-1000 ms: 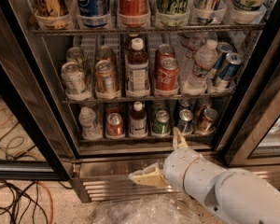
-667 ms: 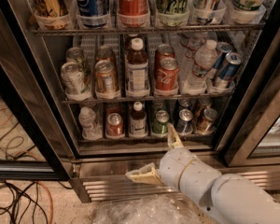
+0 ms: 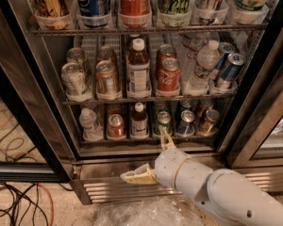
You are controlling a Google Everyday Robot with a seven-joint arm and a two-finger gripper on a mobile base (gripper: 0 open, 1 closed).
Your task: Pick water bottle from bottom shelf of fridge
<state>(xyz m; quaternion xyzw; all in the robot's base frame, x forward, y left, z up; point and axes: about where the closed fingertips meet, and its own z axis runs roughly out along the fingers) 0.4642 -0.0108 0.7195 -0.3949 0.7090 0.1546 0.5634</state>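
Gripper hangs low in front of the fridge sill, on our white arm, which comes in from bottom right. Its two pale fingers are spread wide w/ nothing between them. One finger points up, its tip overlapping the front edge of the bottom shelf. The other finger points left across the louvred base grille.

Fridge fills most of what we see: steel frame, black-edged glass doors either side, three tiers in sight. On the floor we see a crinkled clear plastic sheet below the arm and loose cables at left.

Top tier holds big drinks, incl. a red Coca-Cola one. Middle tier has cans, a dark-liquid bottle w/ white label, and a taller clear ribbed bottle tilted at right.

Bottom shelf is the shortest tier, a wire rack w/ white lane trays.

Water bottle stands upright in its leftmost lane, pale cap on, up & left of the gripper and apart from it. To the bottle's right, in order: red can, small dark bottle, green can, blue can, brown can.
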